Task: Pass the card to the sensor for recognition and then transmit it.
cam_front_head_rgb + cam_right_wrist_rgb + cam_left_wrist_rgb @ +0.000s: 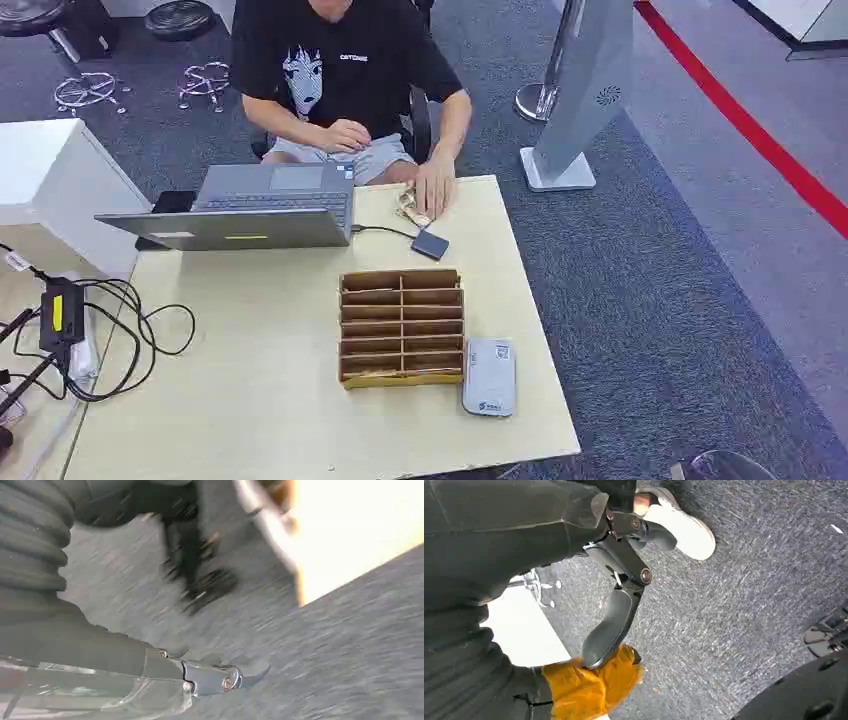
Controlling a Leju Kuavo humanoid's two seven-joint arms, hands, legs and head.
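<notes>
A brown cardboard rack [402,326] with several slots stands on the pale table [250,400]; something yellow lies along its near row. A white flat device [489,377] lies against its right side. A small dark grey box [430,244], cabled to the laptop [250,205], sits behind the rack. A person's hand [436,185] rests on a small pale pile [408,207] at the far edge. My left hand [614,615] hangs over grey carpet with its thumb stretched out and an orange-wrapped finger [589,687] beside it, holding nothing. My right hand [220,677] also hangs over carpet, blurred, with nothing in it.
A person in a black shirt [340,60] sits behind the table. A black adapter with looped cables [60,315] lies at the left edge, next to a white box [50,175]. A grey standing kiosk [580,90] is on the carpet to the right, beyond it a red floor line [760,140].
</notes>
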